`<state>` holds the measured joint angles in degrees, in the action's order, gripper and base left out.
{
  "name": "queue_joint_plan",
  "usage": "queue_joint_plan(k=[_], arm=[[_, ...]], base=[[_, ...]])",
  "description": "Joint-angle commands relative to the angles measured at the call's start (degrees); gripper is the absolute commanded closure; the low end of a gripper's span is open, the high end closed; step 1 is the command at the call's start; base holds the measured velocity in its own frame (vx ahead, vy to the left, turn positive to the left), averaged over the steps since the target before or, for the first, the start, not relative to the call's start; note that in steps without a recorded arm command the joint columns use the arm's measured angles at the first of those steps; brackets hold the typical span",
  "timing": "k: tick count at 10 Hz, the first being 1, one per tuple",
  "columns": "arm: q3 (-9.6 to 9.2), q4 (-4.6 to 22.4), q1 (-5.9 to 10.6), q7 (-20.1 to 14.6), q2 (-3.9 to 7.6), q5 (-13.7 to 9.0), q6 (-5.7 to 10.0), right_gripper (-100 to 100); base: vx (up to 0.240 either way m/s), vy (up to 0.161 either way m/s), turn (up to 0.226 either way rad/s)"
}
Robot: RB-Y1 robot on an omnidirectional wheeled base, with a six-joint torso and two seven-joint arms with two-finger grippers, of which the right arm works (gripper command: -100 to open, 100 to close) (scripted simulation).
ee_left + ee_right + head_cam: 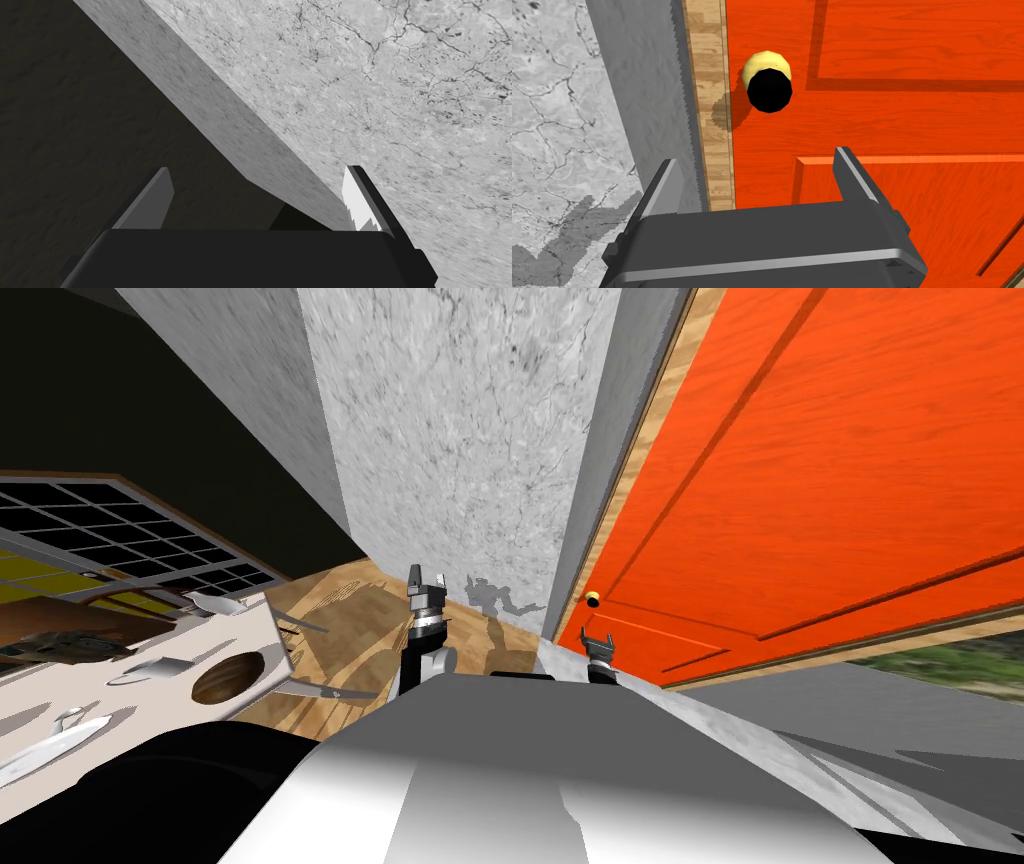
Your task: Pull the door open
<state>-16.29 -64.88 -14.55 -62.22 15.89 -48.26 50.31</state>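
Observation:
An orange panelled door [820, 478] stands in a light wooden frame [640, 458]. Its round knob [593, 597], pale yellow with a black face [769, 89], sits near the frame-side edge of the door [887, 115]. My right gripper [598, 642] [757, 167] hangs open a short way short of the knob, nothing between its fingers, pointing at the door's edge and the wooden frame [712, 125]. My left gripper [427, 579] [260, 175] is raised in front of the grey marbled wall [450, 438], also open and holding nothing.
A white table [60, 688] with a round wooden bowl [228, 677] and pale utensils stands to my left on the wood floor [350, 618]. A gridded window [130, 538] lies beyond it. The grey wall corner [240, 125] is close to the left hand.

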Motion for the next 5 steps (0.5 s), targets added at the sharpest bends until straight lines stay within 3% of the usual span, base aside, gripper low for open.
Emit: queue_joint_plan(k=[1,3,5], arm=[[-0.39,1.45,0.17,-1.92,0.61,-1.59,0.40,-100],[-0.98,3.88,0.73,-4.08,1.04,-3.23,1.16,-100],[-0.90,3.72,0.78,-3.89,1.07,-3.32,0.93,-100]], base=[[0.134,-0.078,0.090],[0.120,-0.096,0.095],[0.079,-0.058,0.032]])
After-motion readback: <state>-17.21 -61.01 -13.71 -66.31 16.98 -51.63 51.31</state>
